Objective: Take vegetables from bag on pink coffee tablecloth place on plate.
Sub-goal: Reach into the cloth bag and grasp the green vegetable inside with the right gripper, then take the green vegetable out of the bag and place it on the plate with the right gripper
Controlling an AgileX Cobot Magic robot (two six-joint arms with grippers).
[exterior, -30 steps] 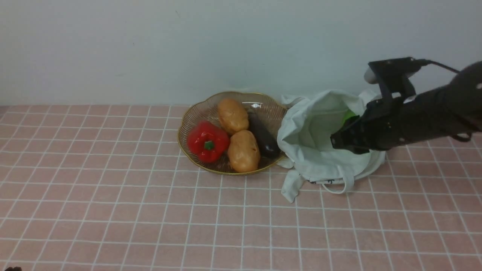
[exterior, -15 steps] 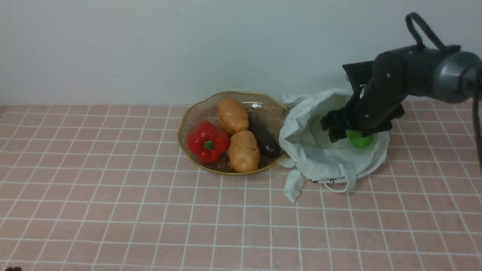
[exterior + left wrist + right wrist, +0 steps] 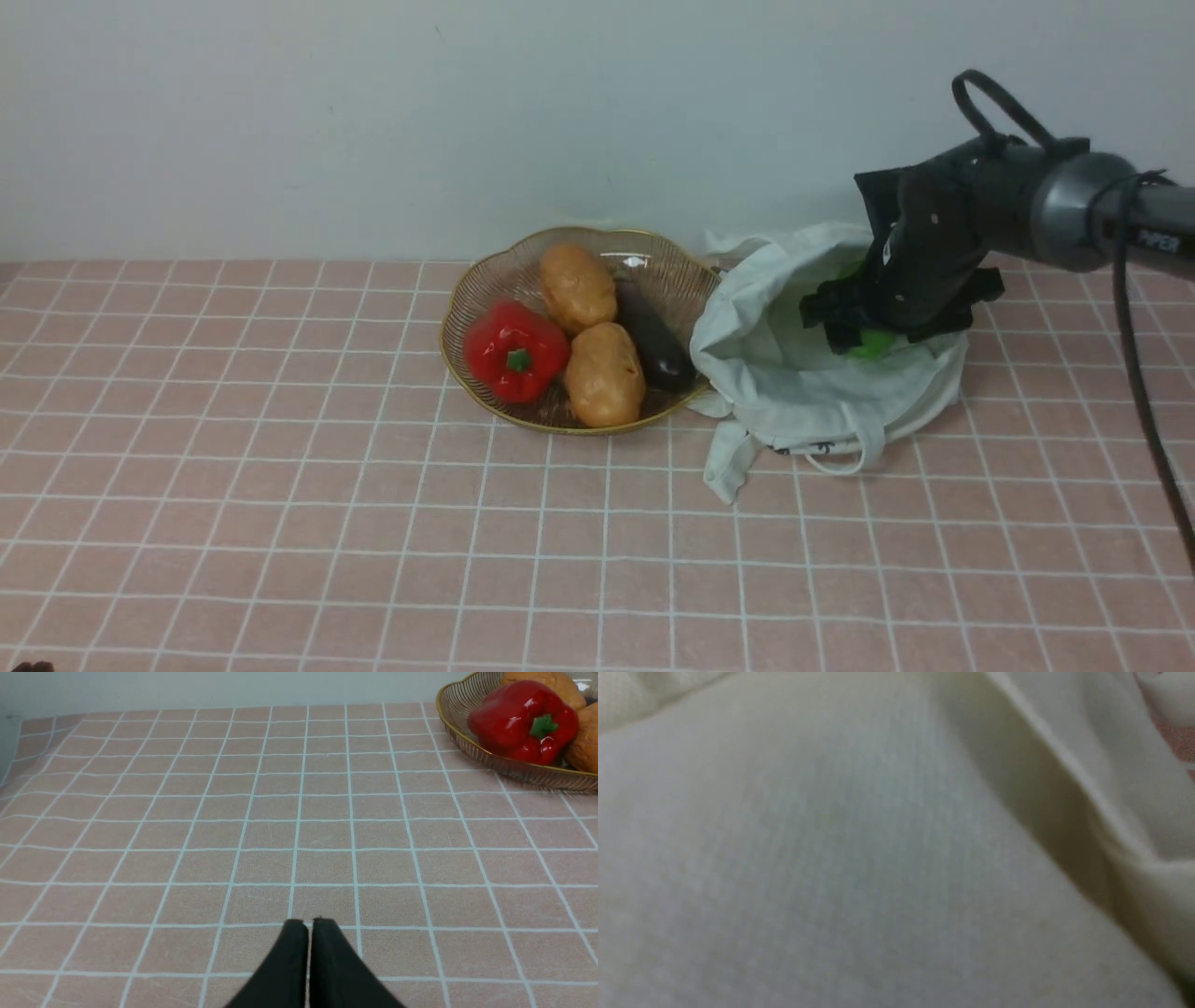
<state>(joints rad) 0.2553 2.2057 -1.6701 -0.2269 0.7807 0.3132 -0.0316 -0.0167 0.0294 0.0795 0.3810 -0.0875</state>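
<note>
The white cloth bag (image 3: 775,373) lies open on the pink gridded tablecloth (image 3: 280,485), right of the plate (image 3: 490,280). A bit of the bright green vegetable (image 3: 875,345) shows inside the bag's mouth, right under my right gripper (image 3: 845,329). The gripper reaches down into the bag, and its jaws are hidden by the wrist and cloth. The right wrist view shows only white bag cloth (image 3: 859,858). My left gripper (image 3: 308,922) is shut and empty, low over bare tablecloth (image 3: 233,812), well away from the plate (image 3: 514,767).
The plate holds a red bell pepper (image 3: 513,350), two tan potatoes (image 3: 576,285) (image 3: 604,373) and a dark eggplant (image 3: 653,350). The bag's strap handles (image 3: 728,462) trail toward the front. A pale wall stands close behind the plate and bag.
My right arm has swung from lying low across the bag's right side to arching over its mouth. The bag's mouth has stayed at about the same height. The green vegetable now shows under the gripper.
</note>
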